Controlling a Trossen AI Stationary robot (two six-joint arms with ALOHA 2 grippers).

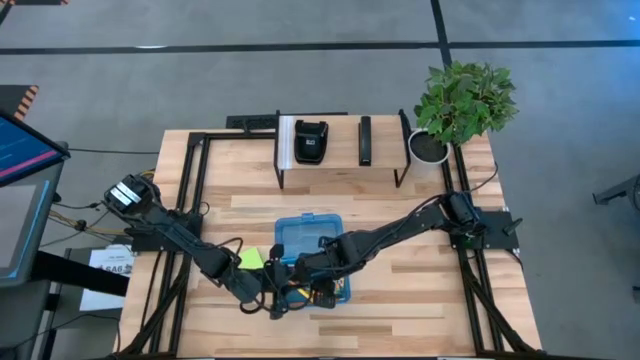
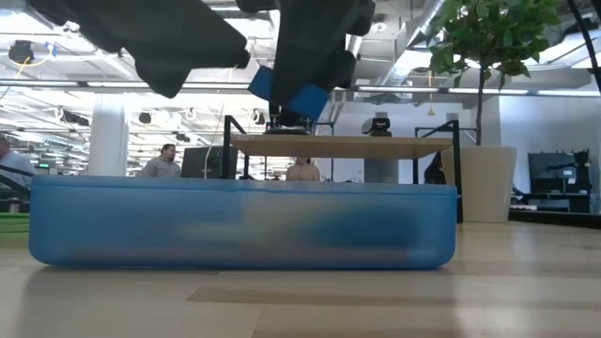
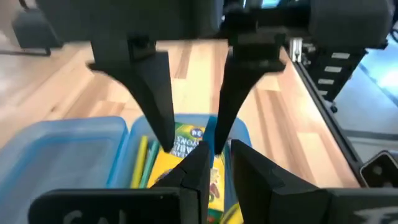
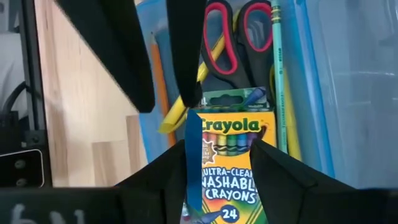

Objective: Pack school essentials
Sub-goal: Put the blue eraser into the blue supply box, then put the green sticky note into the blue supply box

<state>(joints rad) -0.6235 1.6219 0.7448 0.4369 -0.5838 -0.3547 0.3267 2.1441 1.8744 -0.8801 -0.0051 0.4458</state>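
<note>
The near end of the translucent blue plastic box [image 1: 308,240] is covered in the high view by both dark arms, so its contents are barely made out there; a lime-green sticky-note pad [image 1: 250,258] is seen on the wooden table [image 1: 400,300] just beside the box's left edge. In the low view the box wall [image 2: 244,225] is blurred and nothing inside can be told.

The yellow-green Crayola crayon box [image 4: 231,168] is seen between the fingers of the right gripper [image 4: 221,180], its lower part cut off by the frame. Below it, inside the blue box, red-handled scissors [image 4: 239,37], a yellow pencil [image 4: 186,102] and an orange pencil [image 4: 160,81] are seen, partly hidden.

The left gripper [image 3: 214,168] is seen just opposite, fingers nearly together at the crayon box [image 3: 186,155]; whether anything is pinched cannot be told.

Open tabletop is left right of the box; a black boxy device [image 1: 311,141] and a leafy potted plant [image 1: 462,100] stand well apart at the far edge.
</note>
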